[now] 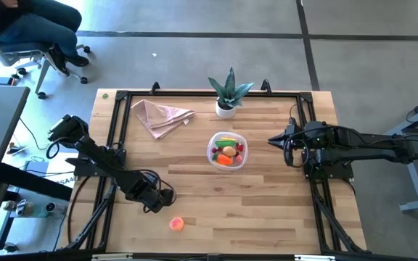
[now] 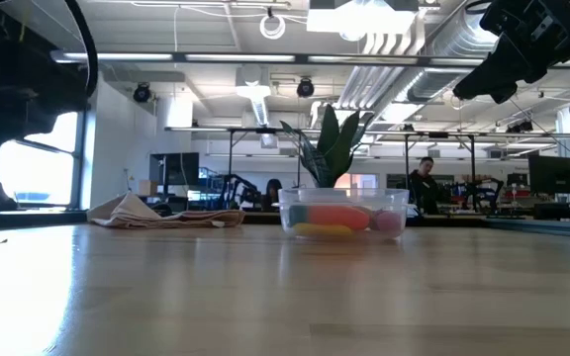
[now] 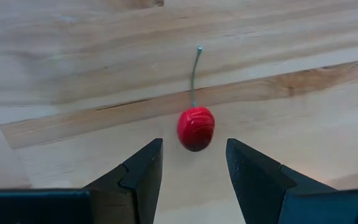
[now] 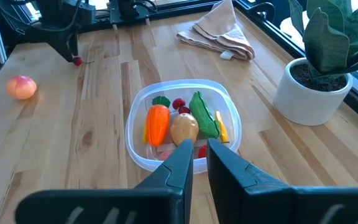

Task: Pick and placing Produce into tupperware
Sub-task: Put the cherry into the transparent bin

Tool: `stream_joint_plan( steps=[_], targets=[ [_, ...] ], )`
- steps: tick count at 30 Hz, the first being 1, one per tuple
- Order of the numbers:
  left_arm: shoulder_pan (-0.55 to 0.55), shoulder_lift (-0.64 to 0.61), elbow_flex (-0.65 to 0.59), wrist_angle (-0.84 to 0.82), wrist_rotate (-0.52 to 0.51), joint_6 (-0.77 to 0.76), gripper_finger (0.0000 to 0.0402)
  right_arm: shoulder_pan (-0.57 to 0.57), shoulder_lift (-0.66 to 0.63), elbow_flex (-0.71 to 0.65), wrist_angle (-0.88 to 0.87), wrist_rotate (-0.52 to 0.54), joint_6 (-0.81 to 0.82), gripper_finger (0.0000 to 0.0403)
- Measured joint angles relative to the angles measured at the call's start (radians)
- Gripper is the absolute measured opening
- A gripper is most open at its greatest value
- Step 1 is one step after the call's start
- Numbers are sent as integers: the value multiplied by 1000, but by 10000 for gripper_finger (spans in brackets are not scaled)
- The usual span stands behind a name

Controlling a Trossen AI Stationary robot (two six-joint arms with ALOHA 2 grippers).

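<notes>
A red cherry [image 3: 196, 127] with a thin stem lies on its side on the wooden table [image 1: 267, 210]. My left gripper [image 3: 194, 171] hangs open just above it, pointing down, one finger on either side, touching nothing. The high view shows this gripper [image 1: 163, 197] at the near left. A pink-orange peach [image 1: 176, 224] rests on the table close by. The clear tupperware [image 4: 182, 127] at mid-table holds a carrot [image 4: 157, 122], a green pod [image 4: 202, 115] and other small produce. My right gripper [image 4: 199, 152] waits raised to the right of the tupperware, shut on nothing.
A potted spiky plant [image 1: 228, 94] stands at the far edge behind the tupperware. A folded beige cloth [image 1: 160, 116] lies at the far left. A black frame [image 1: 115, 145] rims the table. Bare wood stretches between the cherry and the tupperware.
</notes>
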Motion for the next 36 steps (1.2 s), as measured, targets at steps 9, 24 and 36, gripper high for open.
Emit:
stream_joint_plan(
  steps=[9,24,36],
  targets=[
    [0,42,0,-1,-2,-10,168,0,0,0,0,0,0,35],
    [-1,74,3,-2,-35,6,168,0,0,0,0,0,0,35],
    [0,75,2,-1,-43,7,168,0,0,0,0,0,0,35]
  ],
)
